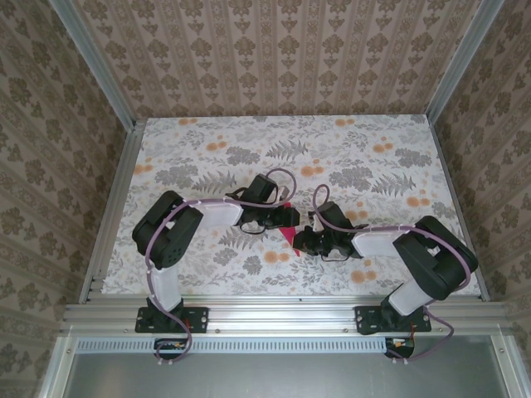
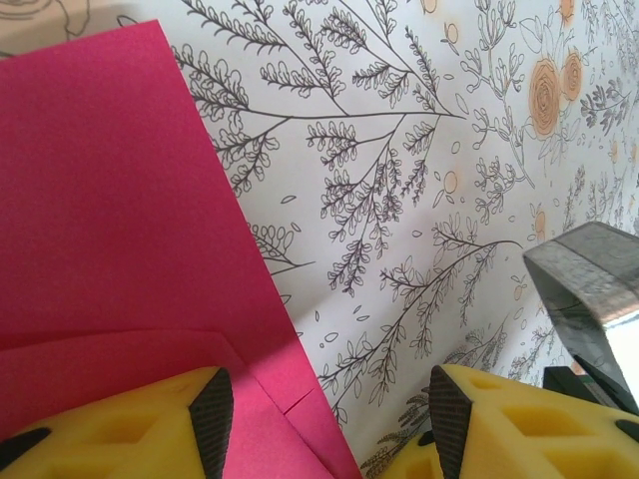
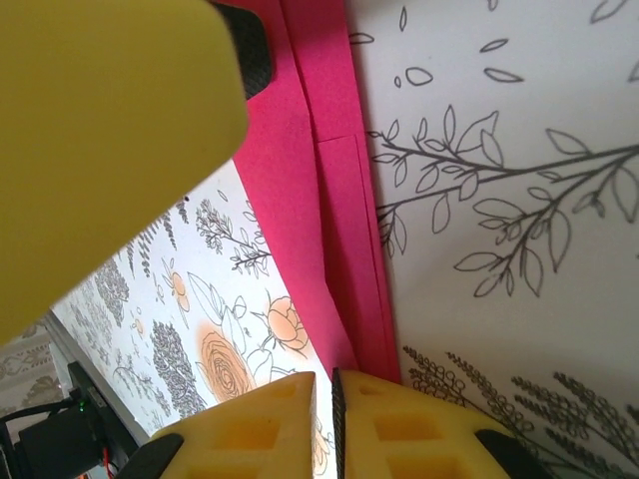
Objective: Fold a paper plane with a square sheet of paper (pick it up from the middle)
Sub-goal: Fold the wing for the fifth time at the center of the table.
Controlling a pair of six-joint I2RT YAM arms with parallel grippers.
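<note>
Pinching creased, matte magenta paper [image 3: 300,200], the right hand [image 3: 324,384] is clamped; the left hand [image 2: 329,399] gapes wide across its straight edge.

Probably a robotics lab cell: aluminium frame rails [image 1: 282,313], wallpapered walls [image 1: 282,58], floral-print table [image 1: 199,141], 2 bolted arms [image 1: 170,236].

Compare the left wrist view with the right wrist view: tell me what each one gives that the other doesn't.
Left wrist: the left gripper, jaws wide apart, one over the magenta paper and its folded flaps; a grey metal part at right.
Right wrist: the right gripper, jaws nearly shut where the paper's narrow folded edge ends; a blurred yellow shape above.
Both: the paper lying on the floral table cover.
</note>
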